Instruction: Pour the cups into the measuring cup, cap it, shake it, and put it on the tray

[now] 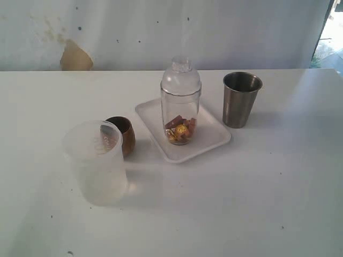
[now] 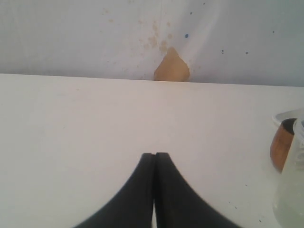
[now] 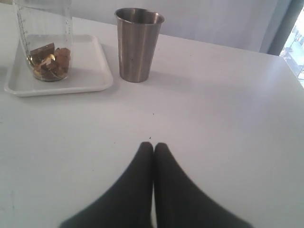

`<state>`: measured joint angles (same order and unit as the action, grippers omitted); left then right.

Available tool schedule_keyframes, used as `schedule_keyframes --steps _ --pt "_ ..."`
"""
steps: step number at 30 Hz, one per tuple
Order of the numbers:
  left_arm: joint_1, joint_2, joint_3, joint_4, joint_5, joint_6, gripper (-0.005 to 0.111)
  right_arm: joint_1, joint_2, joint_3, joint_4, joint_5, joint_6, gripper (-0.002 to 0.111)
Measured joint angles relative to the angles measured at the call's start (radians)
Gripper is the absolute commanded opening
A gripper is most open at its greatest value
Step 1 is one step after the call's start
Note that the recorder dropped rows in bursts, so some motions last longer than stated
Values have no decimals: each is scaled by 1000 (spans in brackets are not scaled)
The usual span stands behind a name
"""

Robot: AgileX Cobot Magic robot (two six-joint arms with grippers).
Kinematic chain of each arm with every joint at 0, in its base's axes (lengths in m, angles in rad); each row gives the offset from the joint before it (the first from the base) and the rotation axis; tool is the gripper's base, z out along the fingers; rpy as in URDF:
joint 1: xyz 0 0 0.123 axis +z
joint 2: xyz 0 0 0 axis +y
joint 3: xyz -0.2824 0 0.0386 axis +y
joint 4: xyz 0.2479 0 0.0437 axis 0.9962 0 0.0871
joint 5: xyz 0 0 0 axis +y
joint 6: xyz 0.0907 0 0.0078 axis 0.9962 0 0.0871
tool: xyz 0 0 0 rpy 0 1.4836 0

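The clear measuring cup stands upright on the white tray, with a domed clear cap on top and brown and gold pieces in its bottom. It shows in the right wrist view too, measuring cup on tray. The steel tumbler stands right of the tray. The brown wooden cup sits left of the tray. My left gripper and right gripper are both shut on nothing, well above the bare table. Neither arm appears in the exterior view.
A frosted translucent beaker stands in front of the wooden cup, nearly touching it. The white table ends at a wall with a tan patch. A window edge is at the far right.
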<state>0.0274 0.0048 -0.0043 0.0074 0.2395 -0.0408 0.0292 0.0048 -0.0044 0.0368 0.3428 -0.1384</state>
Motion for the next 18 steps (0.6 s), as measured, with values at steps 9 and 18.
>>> schedule_keyframes --steps 9,18 --pt "0 0 0 0 0 0 0 0 0 0 0 1 7 0" --pt "0 0 0 0 0 0 0 0 0 0 0 3 7 0"
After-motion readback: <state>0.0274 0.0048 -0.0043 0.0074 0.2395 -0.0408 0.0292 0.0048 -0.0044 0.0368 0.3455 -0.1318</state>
